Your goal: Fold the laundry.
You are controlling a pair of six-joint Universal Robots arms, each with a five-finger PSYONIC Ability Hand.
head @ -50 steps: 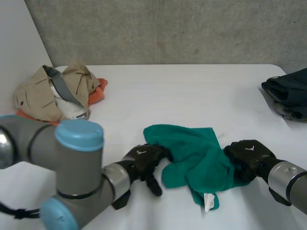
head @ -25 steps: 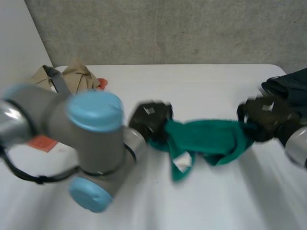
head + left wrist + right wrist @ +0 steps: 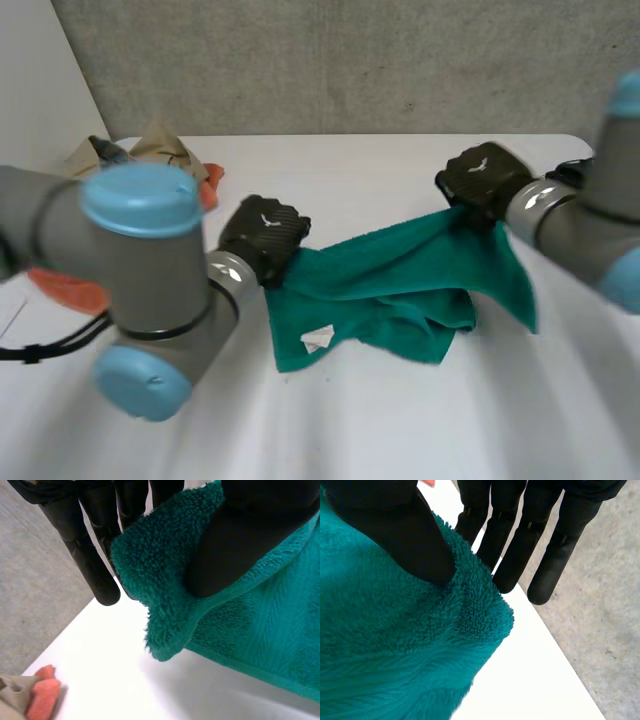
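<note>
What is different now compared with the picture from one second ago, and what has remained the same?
The left hand and the right hand rose, moved farther from the robot and spread apart, lifting the green towel that lay crumpled on the table. Each pinches a corner. The top edge stretches between them and the lower part rests on the table. The beige clothes pile stayed at the far left.

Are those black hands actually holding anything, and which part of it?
Yes, both hold the green towel. The left hand pinches one corner against its thumb, and the right hand pinches another corner the same way.
</note>
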